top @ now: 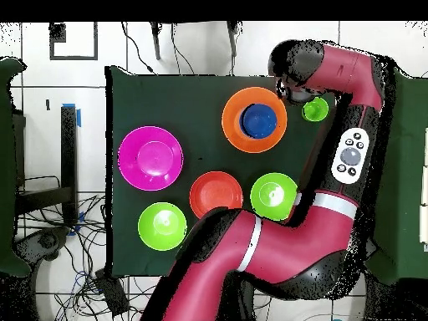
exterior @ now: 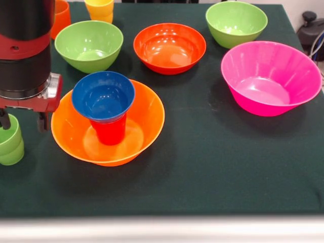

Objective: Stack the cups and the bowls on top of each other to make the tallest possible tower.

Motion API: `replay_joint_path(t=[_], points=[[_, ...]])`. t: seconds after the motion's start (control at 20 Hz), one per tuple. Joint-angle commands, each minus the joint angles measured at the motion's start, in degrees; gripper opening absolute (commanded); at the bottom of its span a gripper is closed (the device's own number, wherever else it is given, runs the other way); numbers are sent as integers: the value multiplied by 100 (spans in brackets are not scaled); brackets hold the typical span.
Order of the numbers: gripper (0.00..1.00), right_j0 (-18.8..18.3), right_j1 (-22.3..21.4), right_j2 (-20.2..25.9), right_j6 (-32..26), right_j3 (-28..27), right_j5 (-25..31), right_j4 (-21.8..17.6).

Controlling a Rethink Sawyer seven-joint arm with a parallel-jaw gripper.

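Dark green cloth (exterior: 212,167) over the table, filling nearly the whole front frame, with a pale table edge (exterior: 162,228) along the bottom. At the upper right of the front frame, a black device (exterior: 310,28) with cables against a light wall. From overhead, white tiled floor (top: 167,46) with dark grout lines around the table. Tangled black cables (top: 79,276) at lower left, more trailing at the top. Blue tape (top: 78,114) at the left. Dark green furniture (top: 10,167) along the left and right edges.
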Motion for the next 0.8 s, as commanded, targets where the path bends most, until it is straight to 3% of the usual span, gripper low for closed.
replay_joint_path(t=[0.05, 0.8], points=[[100, -51, 111, 146, -1920, 352, -335, -415], [100, -195, 716, 291, -1884, -238, -518, -347]])
